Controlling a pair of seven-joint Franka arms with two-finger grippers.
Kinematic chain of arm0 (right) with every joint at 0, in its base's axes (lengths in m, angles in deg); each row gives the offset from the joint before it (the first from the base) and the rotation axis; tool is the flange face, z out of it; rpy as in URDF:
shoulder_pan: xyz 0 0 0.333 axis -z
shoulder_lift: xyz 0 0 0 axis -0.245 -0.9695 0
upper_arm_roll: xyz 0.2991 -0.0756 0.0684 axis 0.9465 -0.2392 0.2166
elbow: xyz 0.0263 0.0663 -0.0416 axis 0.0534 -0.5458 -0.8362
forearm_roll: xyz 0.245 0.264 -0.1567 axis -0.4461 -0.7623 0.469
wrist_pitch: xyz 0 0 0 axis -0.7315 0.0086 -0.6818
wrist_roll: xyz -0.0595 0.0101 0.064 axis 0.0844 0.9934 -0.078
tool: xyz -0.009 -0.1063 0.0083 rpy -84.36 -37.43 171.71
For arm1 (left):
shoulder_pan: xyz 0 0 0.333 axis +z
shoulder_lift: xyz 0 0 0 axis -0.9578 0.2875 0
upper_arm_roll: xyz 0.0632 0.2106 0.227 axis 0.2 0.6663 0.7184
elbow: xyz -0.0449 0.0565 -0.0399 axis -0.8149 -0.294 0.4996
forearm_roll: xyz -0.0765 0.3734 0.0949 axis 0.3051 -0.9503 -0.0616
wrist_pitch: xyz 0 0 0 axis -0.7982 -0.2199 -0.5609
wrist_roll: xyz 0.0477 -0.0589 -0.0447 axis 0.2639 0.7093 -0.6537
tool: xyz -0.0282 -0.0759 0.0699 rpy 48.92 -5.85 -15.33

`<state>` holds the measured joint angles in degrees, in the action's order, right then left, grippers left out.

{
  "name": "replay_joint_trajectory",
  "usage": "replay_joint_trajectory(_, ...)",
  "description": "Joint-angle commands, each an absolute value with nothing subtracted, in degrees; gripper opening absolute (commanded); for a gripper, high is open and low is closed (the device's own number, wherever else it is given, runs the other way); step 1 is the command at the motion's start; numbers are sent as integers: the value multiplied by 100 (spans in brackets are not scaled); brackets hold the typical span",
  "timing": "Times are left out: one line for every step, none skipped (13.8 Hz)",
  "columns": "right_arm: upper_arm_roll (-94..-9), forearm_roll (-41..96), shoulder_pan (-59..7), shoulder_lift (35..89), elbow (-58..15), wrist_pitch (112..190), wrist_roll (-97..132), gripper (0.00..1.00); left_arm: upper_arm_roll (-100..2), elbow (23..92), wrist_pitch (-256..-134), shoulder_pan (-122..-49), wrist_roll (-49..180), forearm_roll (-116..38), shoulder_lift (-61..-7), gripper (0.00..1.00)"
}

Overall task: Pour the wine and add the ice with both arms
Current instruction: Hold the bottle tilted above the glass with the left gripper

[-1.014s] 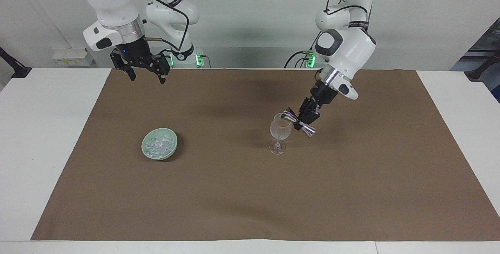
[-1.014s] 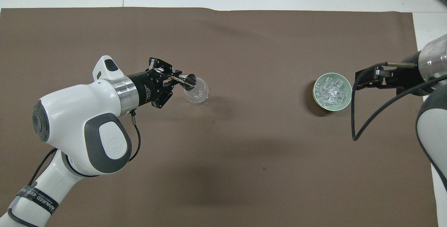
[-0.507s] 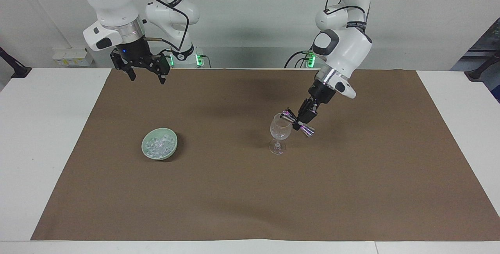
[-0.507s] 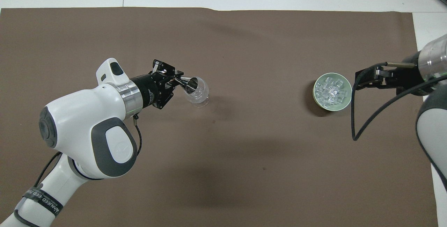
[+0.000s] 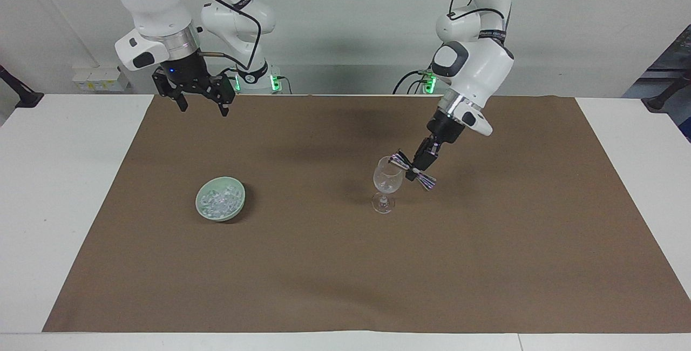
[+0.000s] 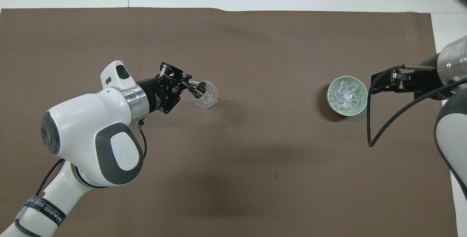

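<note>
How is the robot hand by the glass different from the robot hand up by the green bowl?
The left gripper is shut on a shiny metal jigger; the right gripper is open and holds nothing.
The left gripper leans slantwise, tipping the jigger over the wine glass; the right gripper points straight down.
The left gripper sits low at the glass's rim; the right gripper waits high, away from the bowl of ice.
Both are black with two fingers.

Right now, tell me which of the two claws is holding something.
The left claw: it is shut on the metal jigger, tilted over the wine glass. The right claw hangs open and holds nothing.
</note>
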<state>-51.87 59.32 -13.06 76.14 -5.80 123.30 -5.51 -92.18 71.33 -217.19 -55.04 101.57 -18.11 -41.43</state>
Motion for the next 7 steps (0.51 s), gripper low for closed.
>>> replay_joint_trajectory(-5120,5798,-1163,7696,-690,12437,-407,100,-9213,7304,-21901,-5554,10063,-1878,-4320,0)
replay_joint_trajectory(-5120,5798,-1163,7696,-690,12428,-407,100,-9222,7304,-21945,-5554,10028,-1896,-4320,0)
replay_joint_trajectory(-5120,5798,-1163,7696,-690,12437,-407,100,-9222,7304,-21980,-5554,10018,-1905,-4311,0)
replay_joint_trajectory(-5120,5798,-1163,7696,-690,12437,-407,100,-9222,7304,-21980,-5554,10010,-1914,-4311,0)
replay_joint_trajectory(-5120,5798,-1163,7696,-690,12428,-407,100,-9222,7295,-22006,-5554,10010,-2027,-4311,0)
replay_joint_trajectory(-5120,5798,-1163,7696,-690,12437,-407,100,-9222,7295,-22015,-5554,10010,-2124,-4311,0)
replay_joint_trajectory(-5120,5798,-1163,7696,-690,12428,-407,100,-9222,7286,-22015,-5545,10010,-2151,-4303,0)
